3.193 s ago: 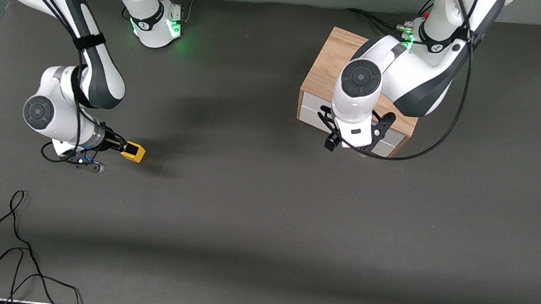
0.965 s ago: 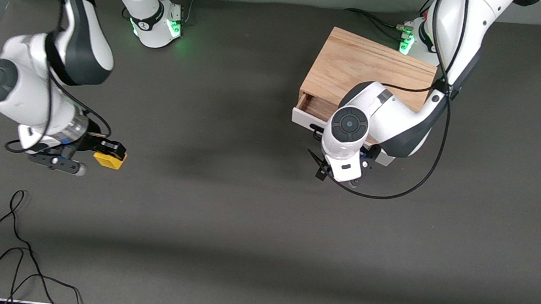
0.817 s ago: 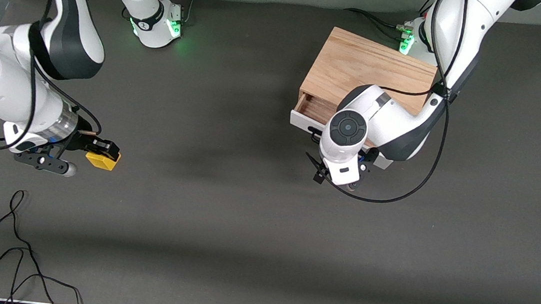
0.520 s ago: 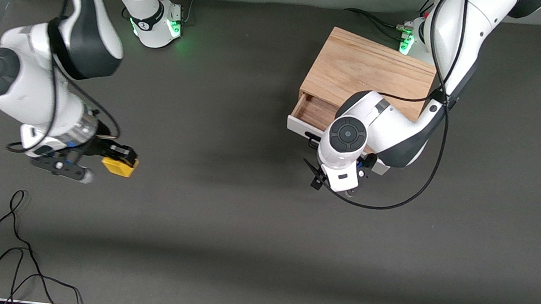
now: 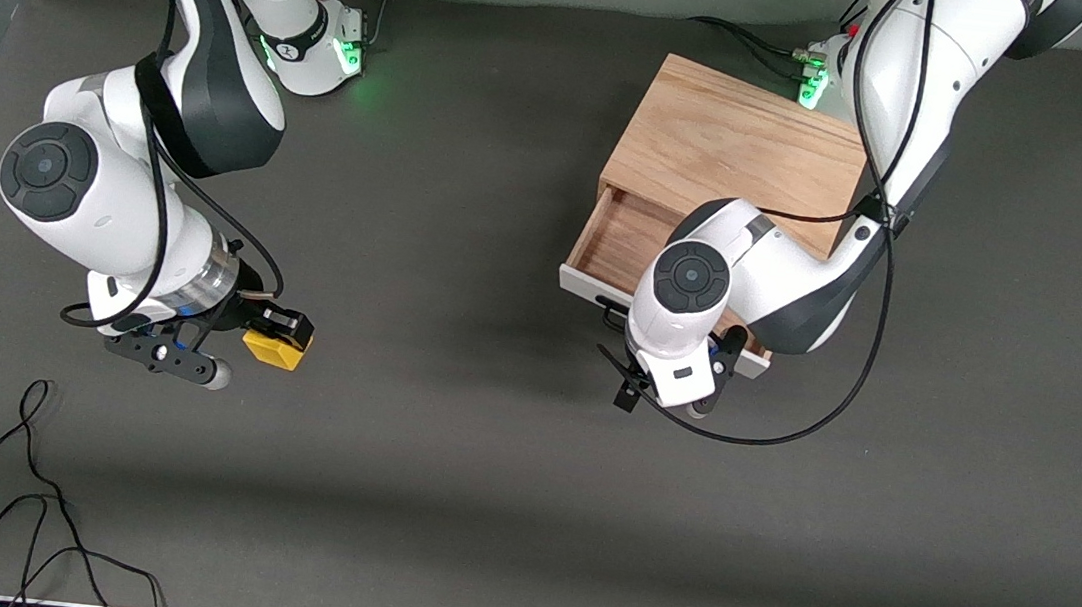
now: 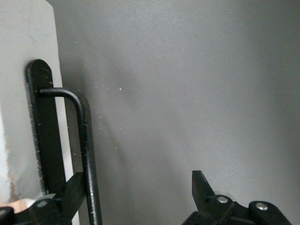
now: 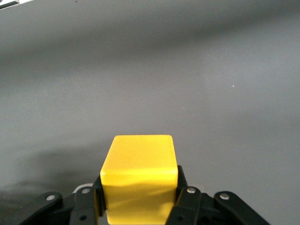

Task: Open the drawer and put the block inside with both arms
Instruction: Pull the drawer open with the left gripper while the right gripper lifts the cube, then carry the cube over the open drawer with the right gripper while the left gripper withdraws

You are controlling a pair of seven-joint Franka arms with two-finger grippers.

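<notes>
Nearest the front camera, loose black cables (image 5: 27, 501) lie at the desk's (image 5: 480, 498) near corner toward the right arm's end. A wide bare strip of dark desk runs along the rest of the near edge, with open room between the two arms as well.

Up from that, the right claw (image 5: 281, 337) is over the desk toward the right arm's end, clamped on the block (image 5: 275, 349). In the right wrist view the yellow cube (image 7: 139, 180) sits squarely between the two black fingers (image 7: 185, 194), one flat face turned outward over bare desk; being a cube, it shows no long axis.

Toward the left arm's end, the left claw (image 5: 667, 392) is just in front of the drawer (image 5: 617, 246). In the left wrist view one finger (image 6: 70, 192) lies against the black wire handle (image 6: 86, 154) on the white front panel (image 6: 23, 70), while the other finger (image 6: 201, 187) stands well apart from it, so the claw is spread.

The drawer is pulled out, its wooden floor showing, its long axis running along the cabinet's front; it opens toward the near edge, slanted toward the right arm's end.

Farthest, the oak cabinet (image 5: 738, 148) stands near the left arm's base.
</notes>
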